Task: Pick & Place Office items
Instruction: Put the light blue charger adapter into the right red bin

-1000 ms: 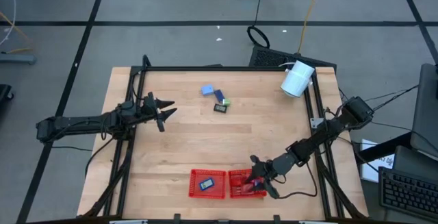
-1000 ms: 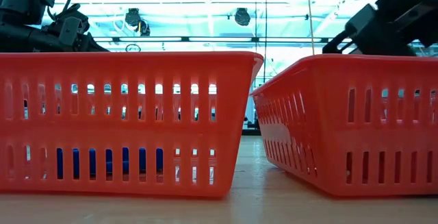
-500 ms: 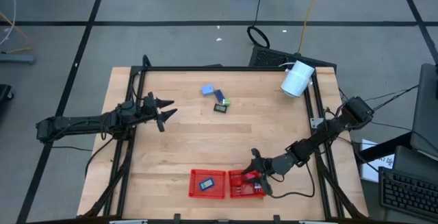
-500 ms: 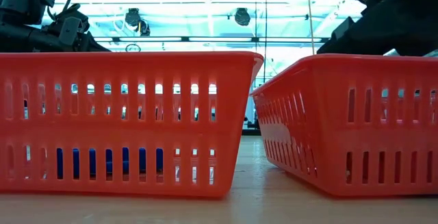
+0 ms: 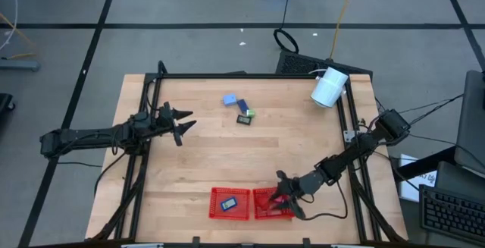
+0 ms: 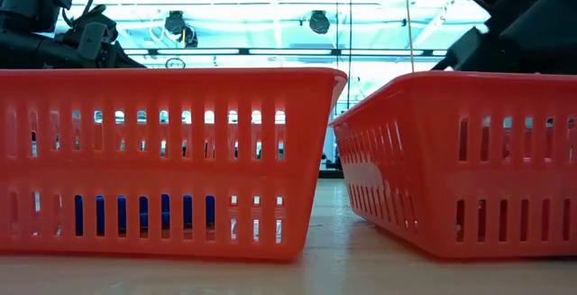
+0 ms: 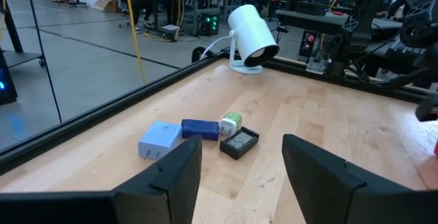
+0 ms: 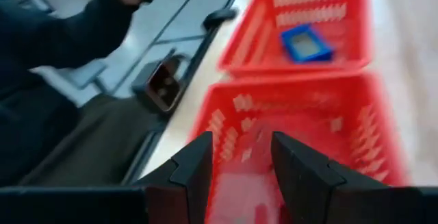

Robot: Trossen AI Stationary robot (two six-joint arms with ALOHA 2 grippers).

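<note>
Office items: four small blocks point(image 5: 239, 110) unsorted at table 12 o'clock; blue block point(image 5: 229, 202) already in red mesh tray point(image 5: 214, 205). My right tool point(image 5: 282, 200) spread over neighbouring tray point(image 5: 258, 211), apparently empty; my left tool point(image 5: 184, 124) spread, waiting at 9 o'clock.

Even overhead light, glaring backlit ceiling lamps in low view, right wrist view motion-blurred

A wooden table point(image 5: 212, 153) carries two red trays point(image 5: 229, 203), four small blocks point(image 5: 239, 110) and a white cylinder point(image 5: 329, 87)
</note>
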